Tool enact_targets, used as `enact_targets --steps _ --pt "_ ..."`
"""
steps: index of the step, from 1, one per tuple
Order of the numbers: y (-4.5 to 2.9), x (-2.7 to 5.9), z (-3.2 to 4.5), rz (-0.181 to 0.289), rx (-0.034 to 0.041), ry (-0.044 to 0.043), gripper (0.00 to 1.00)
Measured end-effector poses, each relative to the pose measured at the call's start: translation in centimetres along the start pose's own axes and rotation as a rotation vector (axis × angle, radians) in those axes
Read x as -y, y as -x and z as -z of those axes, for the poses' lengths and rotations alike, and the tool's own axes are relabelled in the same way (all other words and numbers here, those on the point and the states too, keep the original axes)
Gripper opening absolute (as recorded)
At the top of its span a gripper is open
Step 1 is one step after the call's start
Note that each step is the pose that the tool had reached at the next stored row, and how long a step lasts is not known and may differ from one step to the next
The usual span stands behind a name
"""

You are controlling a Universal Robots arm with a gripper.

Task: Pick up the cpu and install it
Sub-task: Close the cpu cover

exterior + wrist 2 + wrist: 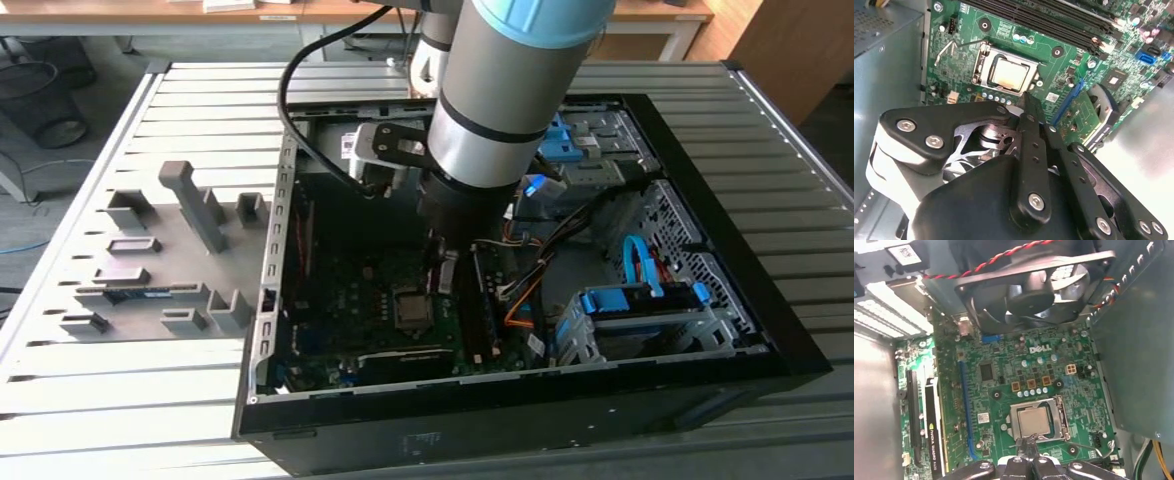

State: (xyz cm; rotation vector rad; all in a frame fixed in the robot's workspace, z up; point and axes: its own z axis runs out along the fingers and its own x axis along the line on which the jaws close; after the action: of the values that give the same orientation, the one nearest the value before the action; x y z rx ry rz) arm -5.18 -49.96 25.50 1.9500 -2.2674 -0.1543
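While poised low over the board, gripper (1027, 100) at the socket's near edge, just beside the cpu (1006, 76). Fingers (1026, 130) drawn narrow, tips close together, holding nothing.

Location of task item: cpu lying flat and square inside the socket (1066, 420) in both wrist views, silver top up, level with the metal frame around it. Judged as placed, not yet locked: thin wire lever (949, 47) seemingly standing away from the socket.

Handling note, by judgement: keep the tips vertical and off the silver top; avoid any sideways nudge, since a tilted chip could bend contacts below. Keep clear also of the frame and the lever. Check for even seating on all four sides.

Containers and contents:
- Computer case (534, 405), black, open side up, on the slatted surface (200, 100). Inside: green board (1054, 375), long memory slots (1054, 22), black fan (1029, 295), blue drive bracket (641, 300), orange and blue cables, grey metal box (884, 65).
- Socket: one cpu.
- Grey fixture tray (174, 250), at the exterior view's left of the case: upright blocks and shallow pockets; contents too small to tell.
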Motion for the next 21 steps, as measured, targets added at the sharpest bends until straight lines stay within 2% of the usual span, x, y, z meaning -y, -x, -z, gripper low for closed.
enact_targets --steps 2,3,7,8,9,12,13,17,18,21 --pt "0.0 -0.01 0.01 0.0 -0.0003 -0.0007 0.1" --pt "0.0 -0.03 0.0 0.0 0.0006 -0.0095 0.1" --pt "0.02 -0.06 -0.04 -0.001 0.0101 -0.0785 0.1" --pt "0.02 -0.07 -0.06 -0.002 0.0124 -0.0934 0.1" --pt "0.03 -0.07 -0.08 -0.002 0.0132 -0.0968 0.1" --pt "0.02 -0.07 -0.07 -0.002 0.0141 -0.0972 0.1" --pt "0.01 -0.11 -0.06 0.0 0.0245 -0.096 0.1" --pt "0.01 -0.18 -0.09 0.009 0.0964 -0.0861 0.1" --pt "0.01 -0.18 -0.09 0.012 0.1028 -0.0851 0.1" --pt "0.01 -0.18 -0.1 0.06 0.0965 -0.0847 0.1"
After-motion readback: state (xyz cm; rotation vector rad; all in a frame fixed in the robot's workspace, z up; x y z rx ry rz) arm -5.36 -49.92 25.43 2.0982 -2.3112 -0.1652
